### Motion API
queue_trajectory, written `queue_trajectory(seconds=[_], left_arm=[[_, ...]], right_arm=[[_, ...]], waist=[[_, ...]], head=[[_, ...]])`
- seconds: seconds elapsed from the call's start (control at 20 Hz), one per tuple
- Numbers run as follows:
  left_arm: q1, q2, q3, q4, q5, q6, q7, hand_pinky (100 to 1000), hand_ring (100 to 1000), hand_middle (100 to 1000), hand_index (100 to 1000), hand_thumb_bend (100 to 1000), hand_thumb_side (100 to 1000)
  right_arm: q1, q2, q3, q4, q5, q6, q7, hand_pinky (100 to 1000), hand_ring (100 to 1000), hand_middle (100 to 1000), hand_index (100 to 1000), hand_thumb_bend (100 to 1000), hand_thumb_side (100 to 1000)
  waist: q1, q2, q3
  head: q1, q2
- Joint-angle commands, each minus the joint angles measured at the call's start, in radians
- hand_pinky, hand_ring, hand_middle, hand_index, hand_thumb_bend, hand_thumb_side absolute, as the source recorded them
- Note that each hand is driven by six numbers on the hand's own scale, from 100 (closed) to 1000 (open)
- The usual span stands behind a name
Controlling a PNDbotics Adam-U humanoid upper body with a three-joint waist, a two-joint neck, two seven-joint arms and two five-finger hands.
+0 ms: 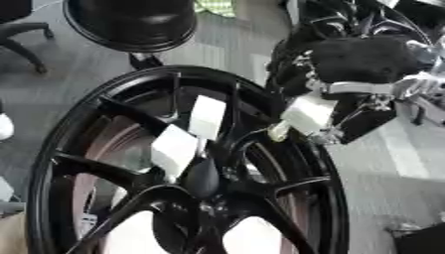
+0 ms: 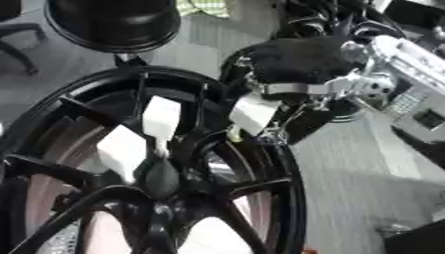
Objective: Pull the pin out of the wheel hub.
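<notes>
At lower centre we see the dark, teardrop-shaped pin (image 1: 202, 177) seated in the hub of the glossy black spoked wheel (image 1: 287, 149). The black right hand (image 1: 306, 115), centre right, touches the rim; we cannot tell its finger state.

**Site: workshop or robotics lab floor**

A grey carpet-tiled floor (image 1: 382, 163) is showing around everything. A large black alloy wheel hub (image 1: 187, 163) is lying face up, filling the lower view. A black wheel rim (image 1: 130, 25) is sitting behind it. An office chair base (image 1: 22, 39) is showing at the upper left. The robot's right arm is reaching in at the right edge.
</notes>
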State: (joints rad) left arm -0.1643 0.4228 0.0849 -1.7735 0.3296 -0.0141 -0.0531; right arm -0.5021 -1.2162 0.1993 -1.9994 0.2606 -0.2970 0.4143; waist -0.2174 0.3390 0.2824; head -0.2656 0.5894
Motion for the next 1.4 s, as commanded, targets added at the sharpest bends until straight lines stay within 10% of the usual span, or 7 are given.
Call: queue_trajectory(seconds=[0.05,0.35,0.7,1.4], left_arm=[[0.005,0.029,0.019,-0.011,0.004,-0.005,0.011,787,768,782,793,129,946],[0.029,0.032,0.040,-0.013,-0.003,-0.016,0.030,788,768,783,793,123,935],[0.040,0.031,0.059,-0.015,0.002,-0.024,0.048,789,769,783,793,121,922],[0.055,0.031,0.061,-0.011,-0.002,-0.030,0.049,790,770,784,792,109,907]], right_arm=[[0.092,-0.077,-0.118,-0.001,-0.021,0.048,-0.045,902,777,537,640,171,100],[0.414,-0.045,-0.271,-0.001,0.048,0.189,-0.139,901,784,569,666,214,100],[0.727,0.178,-0.388,-0.001,0.121,0.288,-0.266,897,801,606,709,247,100],[0.888,0.414,-0.470,-0.001,0.181,0.587,-0.269,938,971,894,877,409,226]], waist=[[0.017,-0.021,-0.012],[0.026,-0.022,-0.056],[0.033,-0.027,-0.085],[0.051,-0.037,-0.114]], head=[[0.020,0.004],[0.062,0.011],[0.091,0.017],[0.087,0.029]])
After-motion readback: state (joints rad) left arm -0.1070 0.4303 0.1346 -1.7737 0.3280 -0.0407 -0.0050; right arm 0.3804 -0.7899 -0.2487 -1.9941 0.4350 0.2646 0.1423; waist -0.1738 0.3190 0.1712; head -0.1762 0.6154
